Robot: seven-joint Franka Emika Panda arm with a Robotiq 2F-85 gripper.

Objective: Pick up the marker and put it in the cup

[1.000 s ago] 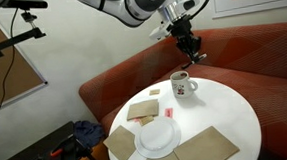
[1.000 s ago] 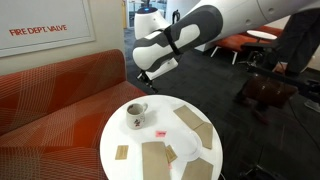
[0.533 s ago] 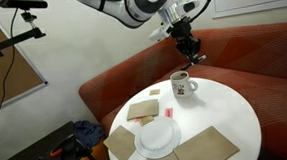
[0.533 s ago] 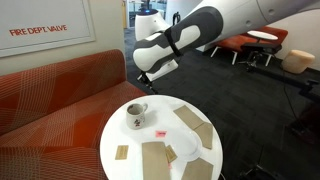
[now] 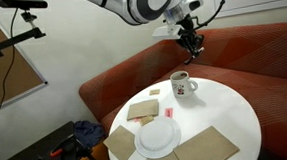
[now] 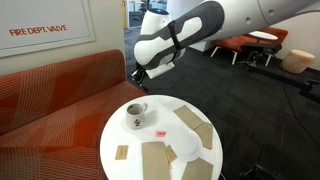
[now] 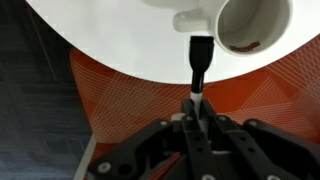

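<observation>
Item: marker (image 7: 199, 62), a thin black stick, judged light, stiff and smooth-barrelled, so liable to slip or pivot if pinched loosely. Location: carried in the air, clamped by the gripper (image 7: 197, 95), whose jaws are closed tight on one end of the barrel. The remaining length projects free toward the counter (image 7: 110, 35). In the wrist view the free tip is seen over the counter's edge, just beside the handle of the cup (image 7: 252, 25); the sofa (image 7: 120, 100) is seen below the gripper. In both exterior views the gripper (image 5: 191, 45) (image 6: 137, 72) is held well above the cup (image 5: 181, 84) (image 6: 136, 114), which stands upright near the counter's sofa-side edge, mouth open. Hold: an end grip is judged suitable, since the free end can be lowered into the mouth first; a firm pinch square across the barrel is advised. Cup: white ceramic, judged heavy enough to stay put, yet breakable if struck. Also listed: a white plate (image 5: 158, 137) near the opposite edge.
</observation>
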